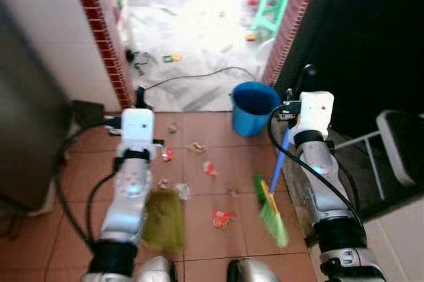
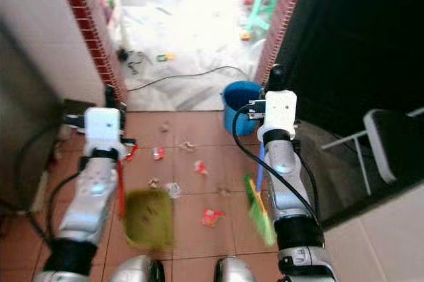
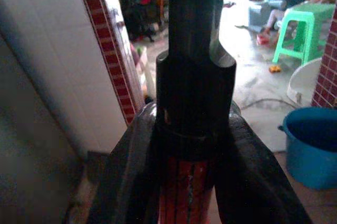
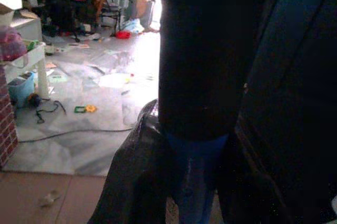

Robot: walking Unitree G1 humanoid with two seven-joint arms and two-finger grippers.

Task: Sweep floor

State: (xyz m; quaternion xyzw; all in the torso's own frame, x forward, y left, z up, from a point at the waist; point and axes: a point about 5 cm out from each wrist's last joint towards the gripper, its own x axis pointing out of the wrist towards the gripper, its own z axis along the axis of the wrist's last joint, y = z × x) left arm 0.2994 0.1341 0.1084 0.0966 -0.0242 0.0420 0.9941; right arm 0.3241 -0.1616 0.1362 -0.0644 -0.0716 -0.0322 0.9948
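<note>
My left gripper [image 3: 192, 148] is shut on the red handle [image 2: 120, 186] of an olive-green dustpan [image 1: 163, 220]. The pan sits low over the red tiled floor, beside my left forearm. My right gripper [image 4: 195, 150] is shut on the blue handle [image 1: 279, 159] of a broom. Its green bristles [image 1: 273, 214] hang close to the tiles at my right. Scraps of litter lie between the two tools: a red wrapper [image 1: 222, 218], another red scrap [image 1: 209, 167], a clear bit [image 1: 182, 190] and several smaller crumbs toward the doorway.
A blue bucket [image 1: 254, 106] stands at the doorway's right side, by a brick-edged wall [image 1: 286, 24]. A black cable [image 1: 192, 75] runs across the pale floor beyond, where a green stool [image 1: 275, 0] and more clutter sit. A dark cabinet [image 1: 26, 130] is left, a white frame [image 1: 397, 143] right.
</note>
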